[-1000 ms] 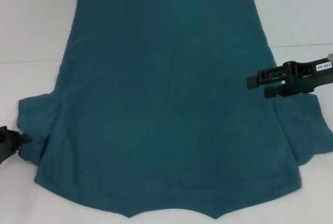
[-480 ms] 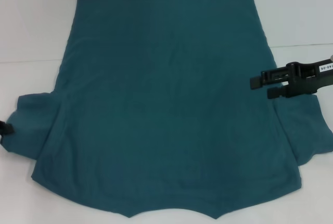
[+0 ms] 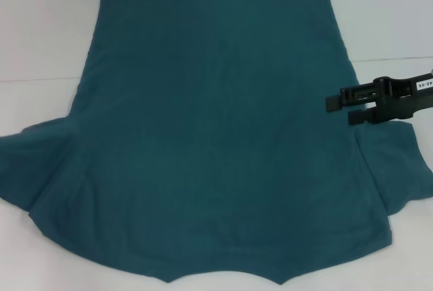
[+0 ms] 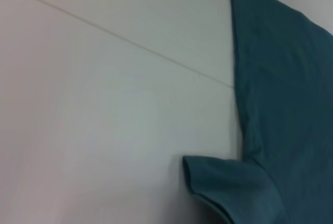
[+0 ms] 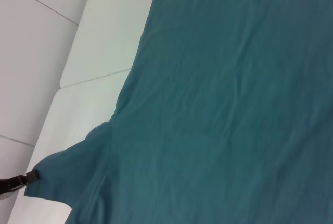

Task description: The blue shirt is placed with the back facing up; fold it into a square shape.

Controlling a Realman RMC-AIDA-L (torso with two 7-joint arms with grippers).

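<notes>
Since 1 second ago, the left sleeve has been lifted and pulled toward the left edge of the head view, and the left gripper has slipped out of that view. The right gripper has hardly moved.

On the left side, the blue shirt (image 3: 216,135) lies spread on the white counter (image 3: 40,40), and its left sleeve (image 3: 30,166) is now held up off the counter at its end. The left wrist view shows that sleeve (image 4: 234,187) with its hem curled a little, raised off the counter (image 4: 104,104) beside the long side edge of the shirt (image 4: 286,88). In the right wrist view, far off, the dark tip of the left gripper (image 5: 15,181) touches the corner of the sleeve (image 5: 67,174). Its fingers are pinching the cloth.

The middle of the shirt is smooth, with its straight hem at the far end and the collar end nearest the robot.

On the right side, the right gripper (image 3: 338,109) hangs over the shirt's right edge, just above the right sleeve (image 3: 399,169). Its 2 black fingers (image 3: 348,95) are a little apart and hold nothing.
</notes>
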